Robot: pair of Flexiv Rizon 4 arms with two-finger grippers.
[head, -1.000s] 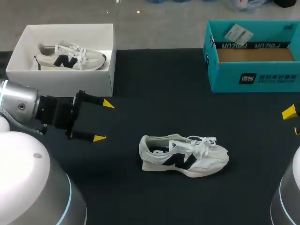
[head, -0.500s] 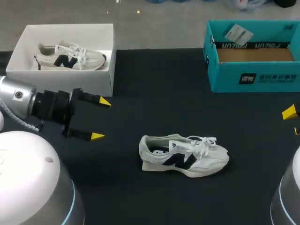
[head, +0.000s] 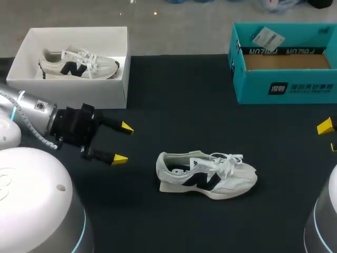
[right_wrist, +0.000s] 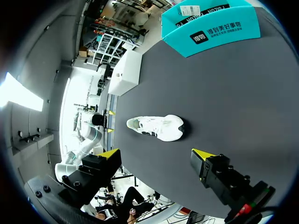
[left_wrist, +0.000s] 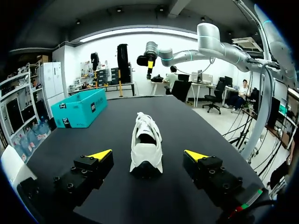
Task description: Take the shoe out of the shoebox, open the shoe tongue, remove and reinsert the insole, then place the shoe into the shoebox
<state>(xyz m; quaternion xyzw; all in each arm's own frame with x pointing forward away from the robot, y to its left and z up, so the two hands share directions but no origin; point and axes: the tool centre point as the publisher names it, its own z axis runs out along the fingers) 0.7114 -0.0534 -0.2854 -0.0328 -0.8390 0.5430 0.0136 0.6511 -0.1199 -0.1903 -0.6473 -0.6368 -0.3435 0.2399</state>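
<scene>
The shoe (head: pixel 206 176) sits upright mid-table, outside the teal shoebox (head: pixel 284 87) at its 7 o'clock. I judge that removal is done and that tongue, insole and return are left. My left gripper (head: pixel 123 143) gapes wide at its 9 o'clock, and my right gripper (right_wrist: pixel 155 154) is wide and empty.

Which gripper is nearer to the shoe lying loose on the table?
Left. The left gripper, open, is a short way from the heel of the shoe, which lies straight ahead of it. The right gripper is at the right edge of the table, well beyond the toe.
</scene>
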